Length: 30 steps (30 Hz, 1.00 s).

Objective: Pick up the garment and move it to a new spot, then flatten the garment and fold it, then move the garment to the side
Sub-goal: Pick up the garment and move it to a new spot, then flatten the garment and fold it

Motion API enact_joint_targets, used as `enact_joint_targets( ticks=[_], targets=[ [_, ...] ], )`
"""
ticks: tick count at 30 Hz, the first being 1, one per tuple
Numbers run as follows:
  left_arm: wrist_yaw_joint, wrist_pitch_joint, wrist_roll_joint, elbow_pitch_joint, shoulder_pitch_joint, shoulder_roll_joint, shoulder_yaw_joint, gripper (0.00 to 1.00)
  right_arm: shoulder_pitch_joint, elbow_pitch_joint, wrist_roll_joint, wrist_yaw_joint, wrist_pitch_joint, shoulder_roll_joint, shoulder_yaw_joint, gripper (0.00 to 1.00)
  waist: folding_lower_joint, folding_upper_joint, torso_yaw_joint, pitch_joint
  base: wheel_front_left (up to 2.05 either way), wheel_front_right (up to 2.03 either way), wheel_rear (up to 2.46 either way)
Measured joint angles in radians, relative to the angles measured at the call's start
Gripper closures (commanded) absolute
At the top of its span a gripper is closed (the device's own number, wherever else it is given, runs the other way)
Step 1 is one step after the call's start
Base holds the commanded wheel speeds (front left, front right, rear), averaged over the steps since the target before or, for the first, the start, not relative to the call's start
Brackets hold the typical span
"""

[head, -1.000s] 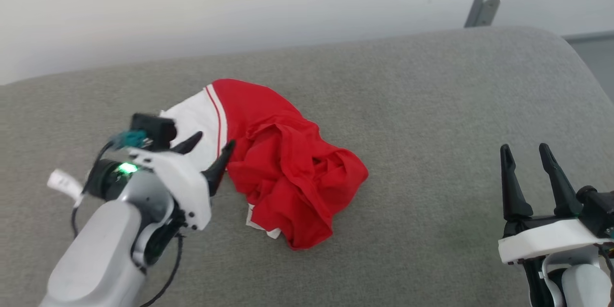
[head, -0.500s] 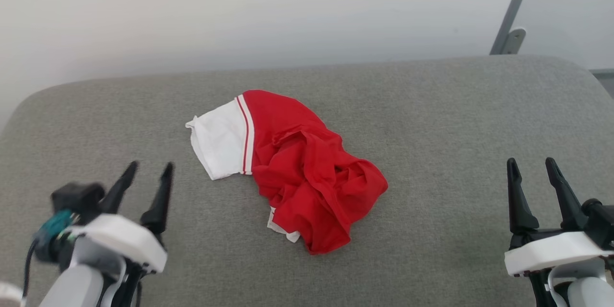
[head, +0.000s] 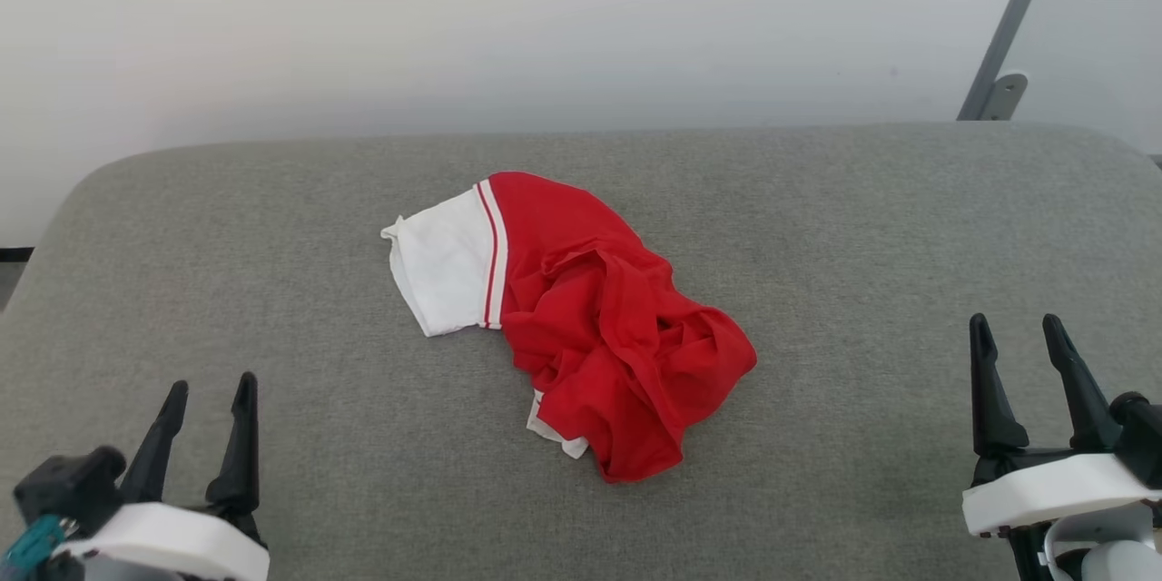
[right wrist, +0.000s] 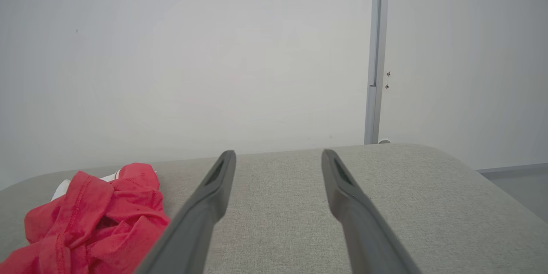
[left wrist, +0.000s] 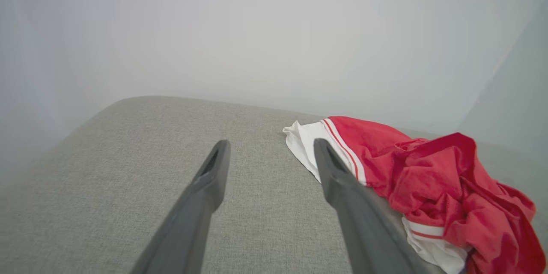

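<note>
Item, the garment [head: 581,318]: recorded as a crumpled red heap near the middle of the grey cushion [head: 817,227], with one white sleeve [head: 445,277], edged in red-and-white stripes, spread towards the cushion's left side and a scrap of white trim tucked under the heap's near edge. No chest lettering could be made out among the folds. Item, the left gripper [head: 212,383]: noted at the cushion's near left corner, its two dark fingers parted and empty, well apart from the cloth. Item, the right gripper [head: 1015,321]: noted at the cushion's near right corner, fingers likewise parted, nothing held between them, well apart from the cloth. Condition of the work: the garment was found bunched, with deep creases and doubled layers, so flattening was judged not yet done, and the folding and the final move to the cushion's side were judged outstanding as well. Whether the first relocation had been carried out could not be told from the heap's position alone. No part of the fabric was seen lifted off the cushion. Remaining, as judged: the heap to be taken up or spread from its edges, smoothed flat on the cushion, folded, and then shifted to one side of the cushion.
</note>
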Motion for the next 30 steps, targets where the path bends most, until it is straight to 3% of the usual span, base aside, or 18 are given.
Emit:
enact_joint_targets(
  ticks=[17,30],
  targets=[
    [-0.087,-0.001,0.136,-0.056,0.125,-0.133,0.191,0.00,0.007,0.001,-0.011,0.000,0.000,0.014,0.007,0.00,0.0000,0.0000,0.023,-0.012,0.00,0.00,0.00],
    [-0.096,-0.001,0.155,-0.063,0.125,-0.156,0.215,0.00,0.025,-0.007,-0.011,0.000,0.000,0.018,0.010,0.00,0.0000,0.0000,0.024,-0.011,0.00,0.00,0.00]
  ],
)
